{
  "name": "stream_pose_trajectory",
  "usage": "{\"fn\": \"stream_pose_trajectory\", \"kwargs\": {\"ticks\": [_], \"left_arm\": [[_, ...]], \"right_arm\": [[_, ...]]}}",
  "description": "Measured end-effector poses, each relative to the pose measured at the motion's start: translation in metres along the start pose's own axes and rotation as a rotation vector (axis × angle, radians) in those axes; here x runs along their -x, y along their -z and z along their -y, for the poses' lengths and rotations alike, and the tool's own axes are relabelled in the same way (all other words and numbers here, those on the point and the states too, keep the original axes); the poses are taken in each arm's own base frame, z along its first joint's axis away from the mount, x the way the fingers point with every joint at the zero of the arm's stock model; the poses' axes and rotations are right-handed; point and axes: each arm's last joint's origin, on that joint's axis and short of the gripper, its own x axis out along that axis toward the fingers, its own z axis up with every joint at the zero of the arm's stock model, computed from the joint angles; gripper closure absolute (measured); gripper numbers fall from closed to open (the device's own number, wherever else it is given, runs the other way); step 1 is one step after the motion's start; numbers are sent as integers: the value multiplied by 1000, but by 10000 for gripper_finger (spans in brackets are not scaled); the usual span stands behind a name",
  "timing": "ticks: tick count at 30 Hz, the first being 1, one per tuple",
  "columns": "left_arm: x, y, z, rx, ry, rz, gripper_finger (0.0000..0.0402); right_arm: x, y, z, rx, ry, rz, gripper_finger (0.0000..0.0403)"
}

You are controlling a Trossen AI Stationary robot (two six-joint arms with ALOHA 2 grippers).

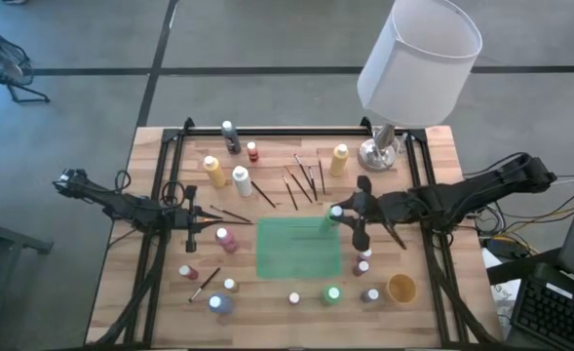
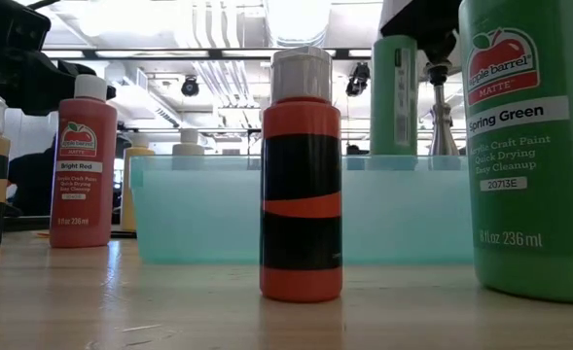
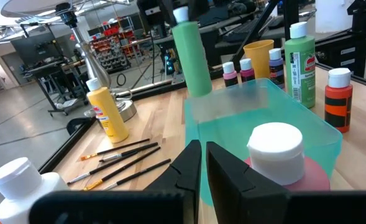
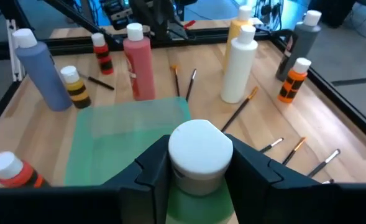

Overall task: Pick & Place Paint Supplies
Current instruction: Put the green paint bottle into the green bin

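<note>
Wooden desk [image 1: 160, 292] under a workshop ceiling, black rails round its edges, a lamp with a white shade [image 1: 418, 58] at the far right corner.

Green tray [image 1: 298, 249] sits mid-desk; from above it reads as a flat mat, but the low view and both wrist views show translucent walls, so it looks like the bin the supplies go into. Inside appears bare, though the low view through its wall is murky, so not certain.

Right hand [image 4: 198, 165] is clamped on the white cap of a green bottle [image 3: 192, 59], held upright and lifted over the tray's far right corner. First item on its way in, by the look of it; not yet set down.

Left hand [image 3: 202, 168] is closed and empty, hovering at the tray's left edge just beside a pink bottle [image 3: 279, 165] with a white cap.

Still out on the desk: yellow bottle [image 1: 212, 170], white bottle [image 1: 241, 180], grey bottle [image 1: 231, 137], small orange bottle [image 1: 252, 151] and a second yellow bottle [image 1: 339, 159] along the far side; brushes [image 1: 304, 180] scattered between them; more bottles along the near edge, among them a blue bottle [image 1: 218, 303] and a big green bottle [image 2: 531, 146]. Tan cup [image 1: 401, 289] near right.

Judgement: task barely begun. Nearly every bottle and all brushes remain to be moved.
</note>
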Motion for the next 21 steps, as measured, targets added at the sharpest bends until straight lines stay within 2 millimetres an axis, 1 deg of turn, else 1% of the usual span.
{"fn": "stream_pose_trajectory", "kwargs": {"ticks": [6, 12, 15, 21], "left_arm": [[0, 0, 0, 0, 0, 0, 371], [0, 0, 0, 0, 0, 0, 371], [0, 0, 0, 0, 0, 0, 371], [0, 0, 0, 0, 0, 0, 371]], "right_arm": [[-13, 6, -4, 5, 4, -23, 290], [-23, 13, -6, 4, 11, -44, 287], [-26, 19, -6, 5, 10, -40, 283], [-28, 37, -3, -8, 3, -7, 290]]}}
